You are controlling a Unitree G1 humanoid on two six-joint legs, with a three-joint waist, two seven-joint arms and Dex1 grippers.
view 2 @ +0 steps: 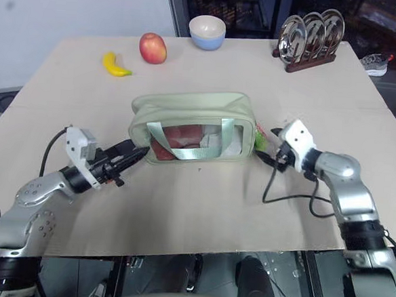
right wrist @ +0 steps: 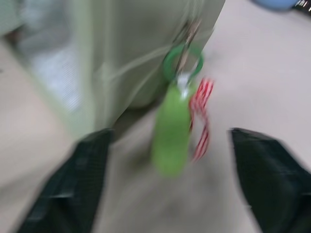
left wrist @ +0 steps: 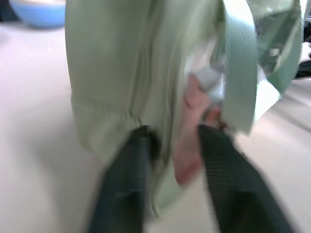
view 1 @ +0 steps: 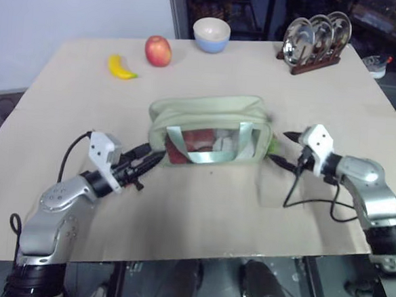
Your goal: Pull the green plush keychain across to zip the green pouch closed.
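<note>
Hanging off the right-hand end of the green pouch (view 1: 209, 130), the green plush keychain (right wrist: 171, 128) dangles from a green ring on the zipper pull, with a red-and-white striped tag beside it. In my right wrist view it lies dead ahead, between my two spread fingers and touching neither, its long axis running down from the ring. My right claw (view 1: 287, 149) stands wide apart, empty, just beside that end of the pouch, so this arm is by far the nearer to the keychain. The pouch's long axis, and with it the zipper line, runs across in front of me from my left to my right. With the pull sitting at this far right end, I judge the zip to be closed or nearly so, though the top seam is too soft in these views to be sure.

At the opposite end my left claw (view 2: 131, 153) points at the pouch's left corner. Its fingers (left wrist: 127, 187) are partly apart with a fold of pouch fabric between them; I cannot tell whether they press on it.

Further out on the counter (view 1: 200, 210), well apart from the pouch, lie a banana (view 1: 121, 68), an apple (view 1: 158, 50), a bowl (view 1: 211, 34) and a rack of metal plates (view 1: 317, 36) along the far edge. None stands in the way. My right arm's black cable (view 1: 310, 200) loops on the counter near the claw and could drag.
</note>
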